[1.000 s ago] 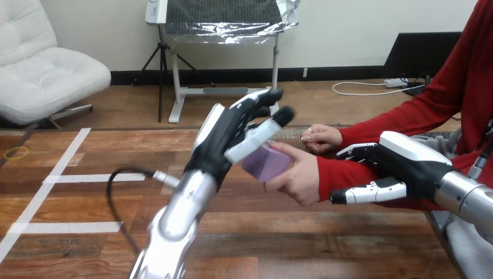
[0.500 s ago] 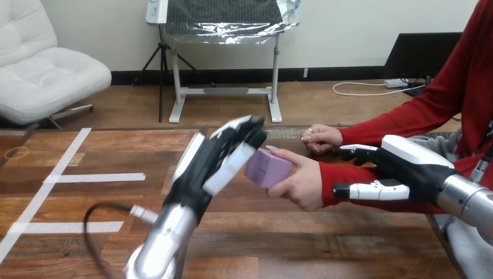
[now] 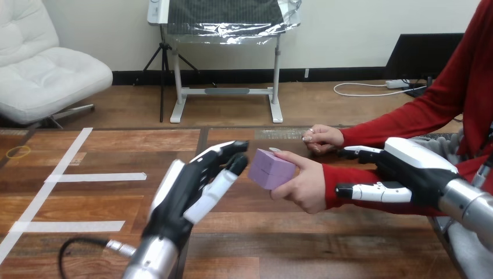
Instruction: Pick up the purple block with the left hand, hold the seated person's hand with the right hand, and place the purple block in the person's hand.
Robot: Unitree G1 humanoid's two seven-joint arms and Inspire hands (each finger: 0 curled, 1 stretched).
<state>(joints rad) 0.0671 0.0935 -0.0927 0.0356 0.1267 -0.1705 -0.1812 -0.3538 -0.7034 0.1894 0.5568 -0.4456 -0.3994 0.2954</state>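
The purple block sits in the person's hand, whose fingers and thumb wrap round it a little above the table. My left hand is open with straight fingers, just left of the block and apart from it. My right hand reaches open over the person's red-sleeved wrist from the right. Its fingers lie over the top of the sleeve and its thumb runs along the near side.
The person's other hand rests on the table behind the block. White tape lines and a small yellow ring mark the wooden table at the left. A black cable loops by my left forearm.
My left hand has drawn back from the purple block to the left. The block stays in the person's hand. My right hand has barely moved.
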